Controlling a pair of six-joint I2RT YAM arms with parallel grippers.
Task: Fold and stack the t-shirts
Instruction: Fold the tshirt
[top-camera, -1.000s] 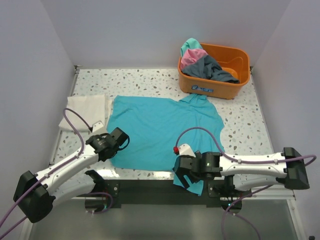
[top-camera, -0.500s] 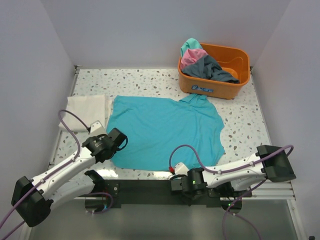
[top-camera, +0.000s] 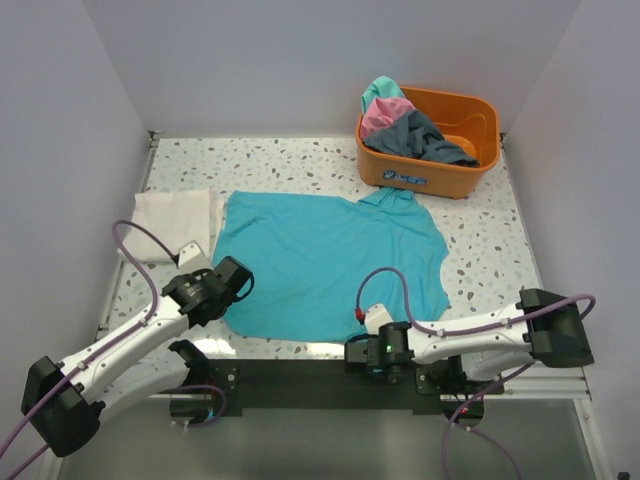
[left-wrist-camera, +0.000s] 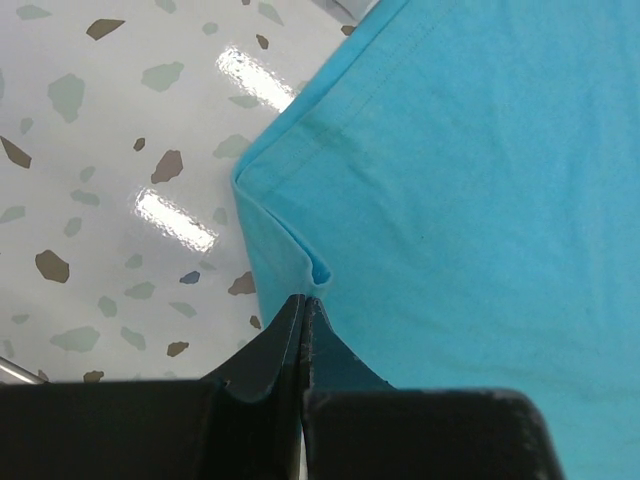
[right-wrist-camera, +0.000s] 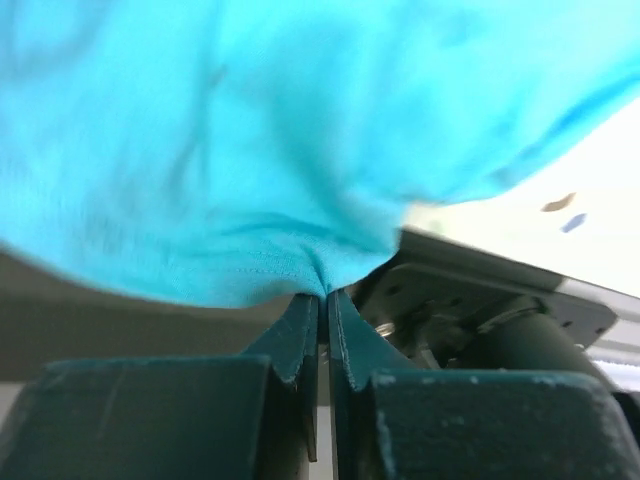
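Observation:
A teal t-shirt lies spread flat in the middle of the table. My left gripper is shut on a pinched fold of its near-left hem edge; the wrist view shows the closed tips biting teal cloth. My right gripper sits low at the table's front edge, shut on the near-right hem; its tips hold bunched teal fabric. A folded cream-white t-shirt rests at the left. Pink, dark grey and teal t-shirts are heaped in the tub.
The orange plastic tub stands at the back right corner. White walls close in the table on three sides. The black mounting rail runs along the front edge, just under the right gripper.
The right gripper, open a second ago, dipped at the front edge and closed on the teal shirt's hem. The left arm stayed nearly still, still gripping.

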